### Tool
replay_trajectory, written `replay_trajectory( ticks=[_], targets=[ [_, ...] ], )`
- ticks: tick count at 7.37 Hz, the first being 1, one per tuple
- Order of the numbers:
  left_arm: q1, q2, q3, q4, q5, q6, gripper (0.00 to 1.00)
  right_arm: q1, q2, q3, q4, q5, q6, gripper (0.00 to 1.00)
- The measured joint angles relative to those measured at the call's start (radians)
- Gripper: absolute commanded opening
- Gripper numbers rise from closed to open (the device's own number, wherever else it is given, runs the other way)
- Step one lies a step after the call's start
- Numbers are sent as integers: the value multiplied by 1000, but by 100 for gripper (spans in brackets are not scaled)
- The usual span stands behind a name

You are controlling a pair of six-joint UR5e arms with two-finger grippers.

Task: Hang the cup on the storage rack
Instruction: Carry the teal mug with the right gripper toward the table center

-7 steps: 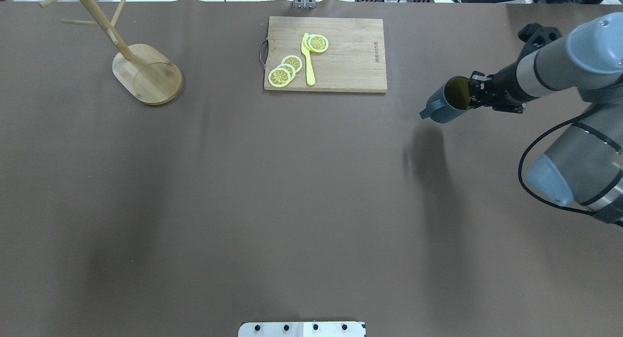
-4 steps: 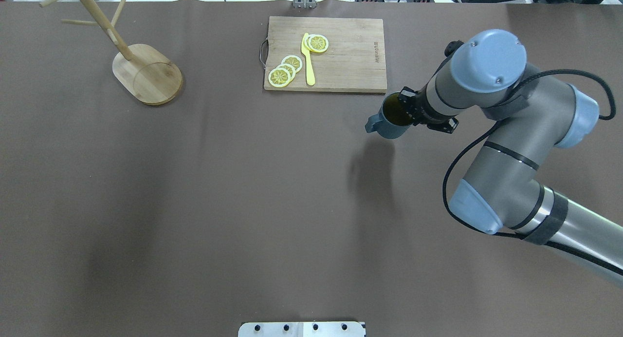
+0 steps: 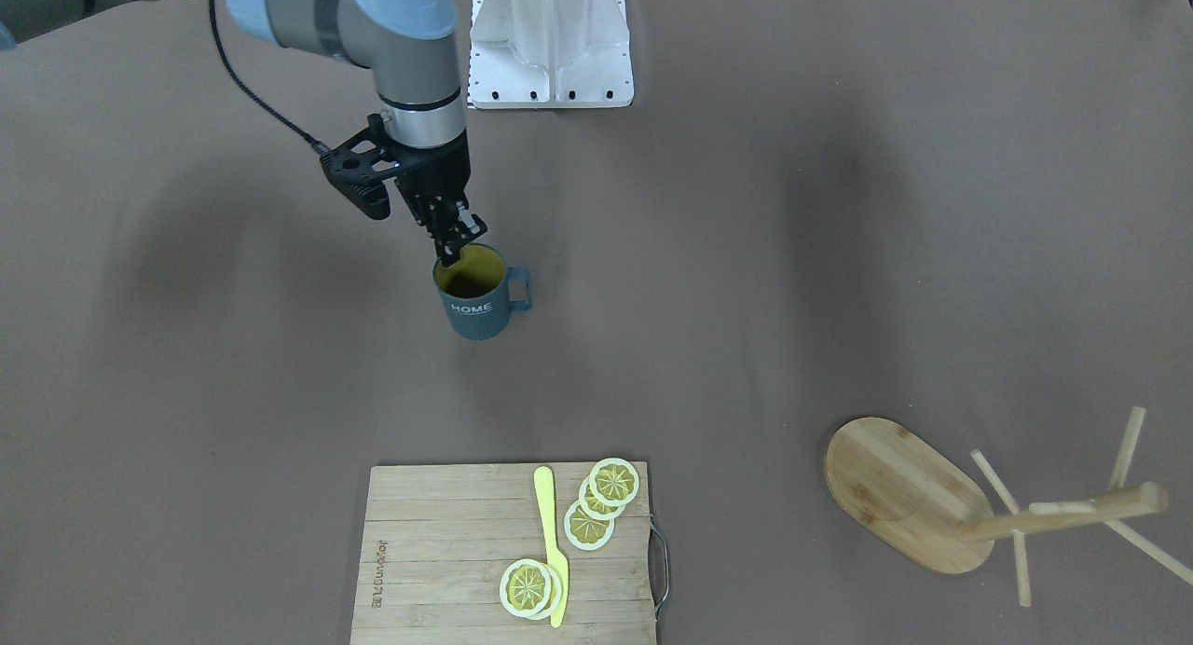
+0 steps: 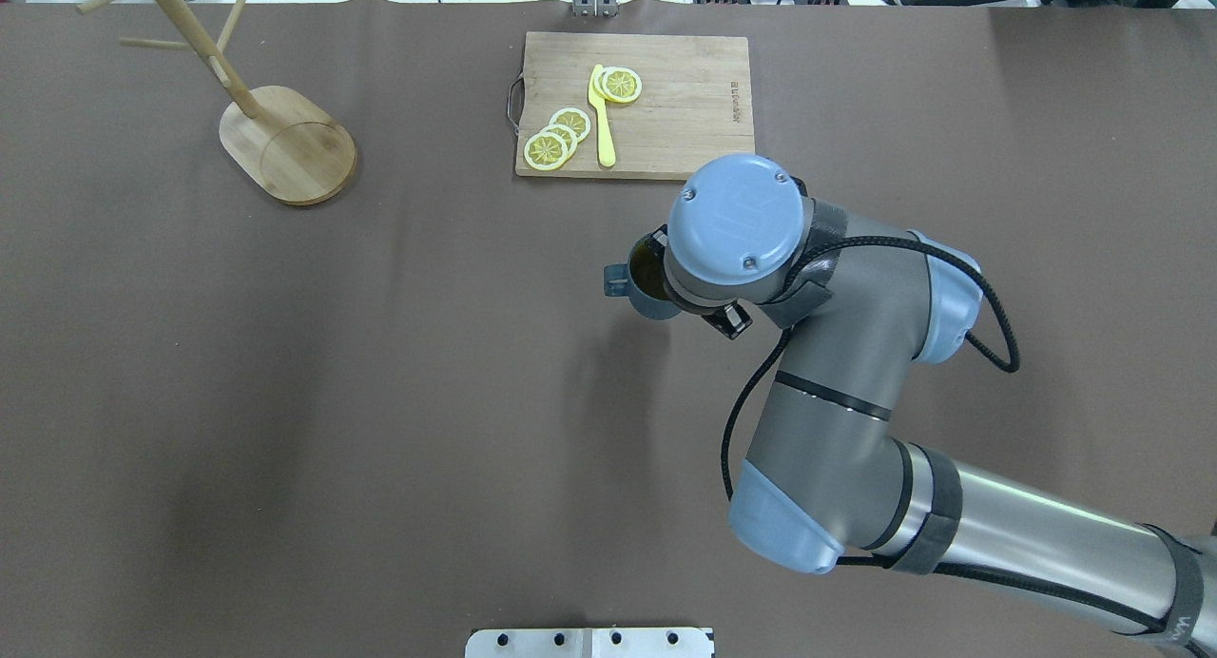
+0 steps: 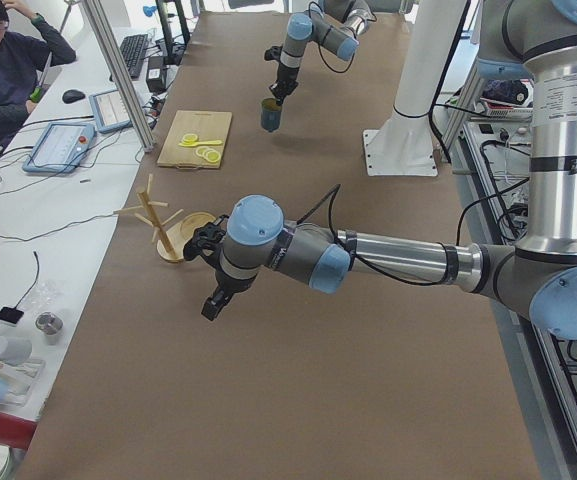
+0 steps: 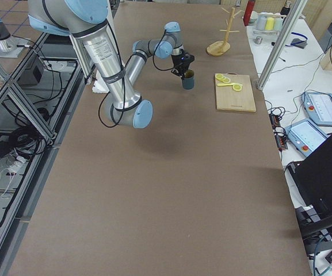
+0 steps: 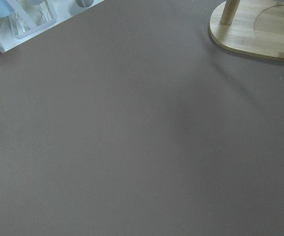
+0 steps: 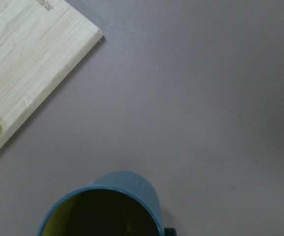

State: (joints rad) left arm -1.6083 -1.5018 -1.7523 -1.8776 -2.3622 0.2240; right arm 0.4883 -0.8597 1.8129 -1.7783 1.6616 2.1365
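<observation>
Right gripper [image 3: 454, 244] pinches the cup [image 3: 475, 305] by its rim, holding it aloft near the cutting board [image 3: 447, 552], well apart from the storage rack [image 3: 909, 496] — a rigid, likely slick, breakable mug, handle [image 3: 519, 289] left free — left gripper [image 5: 211, 305], empty, open or shut can't tell.

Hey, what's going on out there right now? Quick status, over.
Right fingers shut on mug rim, mug in the air. Left fingers: empty, open or shut cannot tell. Mug tree empty, far off. Cutting board beside the route, not across it.
</observation>
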Motion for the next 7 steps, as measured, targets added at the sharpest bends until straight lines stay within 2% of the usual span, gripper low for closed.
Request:
replay_trajectory(
  ticks=[1, 2, 3, 4, 5, 7],
  targets=[
    [0, 0, 1, 0, 0, 0, 99, -32, 79, -66, -34, -14, 89, 0],
    [-1, 0, 3, 0, 0, 0, 99, -56, 179, -172, -53, -23, 166, 0],
    [0, 0, 6, 0, 0, 0, 99, -69, 272, -277, -61, -26, 222, 7],
    [0, 0, 7, 0, 0, 0, 99, -74, 331, -341, -64, -25, 253, 24],
    [1, 0, 7, 0, 0, 0, 99, -78, 356, -371, -64, -20, 263, 32],
    [0, -1, 7, -1, 1, 0, 99, -98, 361, -386, -60, -14, 260, 40]
  ],
)
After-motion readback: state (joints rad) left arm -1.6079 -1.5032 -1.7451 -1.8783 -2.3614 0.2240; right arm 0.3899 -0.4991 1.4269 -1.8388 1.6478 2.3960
